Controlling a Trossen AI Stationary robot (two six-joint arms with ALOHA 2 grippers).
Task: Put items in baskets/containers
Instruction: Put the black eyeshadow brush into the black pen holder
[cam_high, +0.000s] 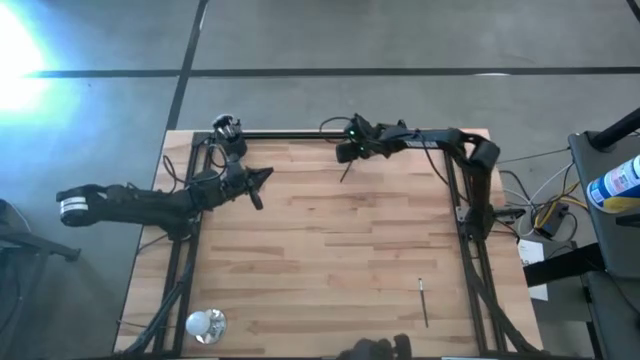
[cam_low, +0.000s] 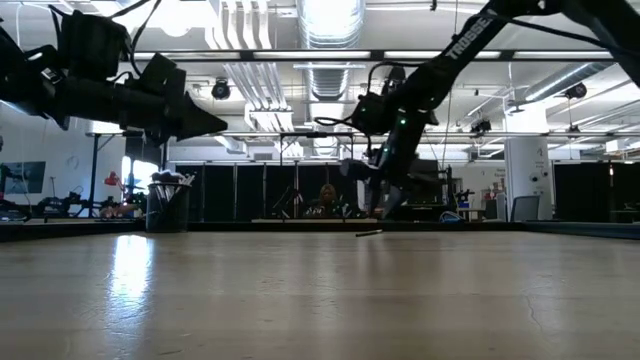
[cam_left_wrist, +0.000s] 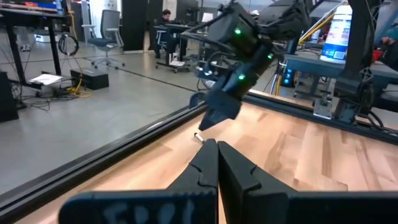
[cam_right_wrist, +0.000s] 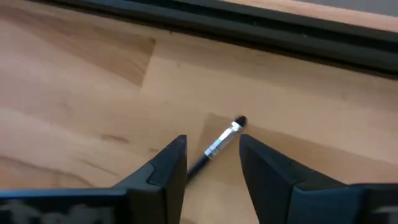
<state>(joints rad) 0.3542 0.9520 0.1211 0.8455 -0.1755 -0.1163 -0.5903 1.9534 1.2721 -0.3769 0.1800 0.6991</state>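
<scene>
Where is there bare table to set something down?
The middle boards are free, bordered by the left gripper, the right gripper and a lone brush near the front right. It is crowded at the back: black cup, another brush.

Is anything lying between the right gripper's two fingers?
Yes. In the right wrist view a slim makeup brush lies on the table between the open fingers of the right gripper, not gripped.
</scene>
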